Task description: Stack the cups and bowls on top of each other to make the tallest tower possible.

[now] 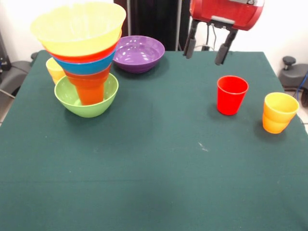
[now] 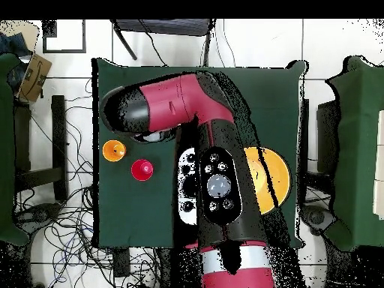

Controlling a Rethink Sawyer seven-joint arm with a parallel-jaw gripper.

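Note:
The tower [image 1: 85,57] stands at the left: a green bowl [image 1: 72,98] as base, an orange cup [image 1: 90,89] in it, then blue, red-orange and big yellow [image 1: 77,24] bowls flaring upward. A yellow cup [image 1: 53,69] stands behind it. A purple bowl [image 1: 138,53] sits at the back. A red cup [image 1: 232,95] and a yellow-orange cup [image 1: 279,112] stand upright at the right. My gripper [image 1: 203,58] hangs open and empty above the table, behind and a little left of the red cup. The overhead view shows the red cup [image 2: 142,170], the yellow-orange cup [image 2: 113,151] and the tower's top [image 2: 268,178].
The table carries a dark green cloth [image 1: 159,168]. In the overhead view my arm [image 2: 217,187] covers the table's middle and part of the tower. Chairs and cables lie around the table.

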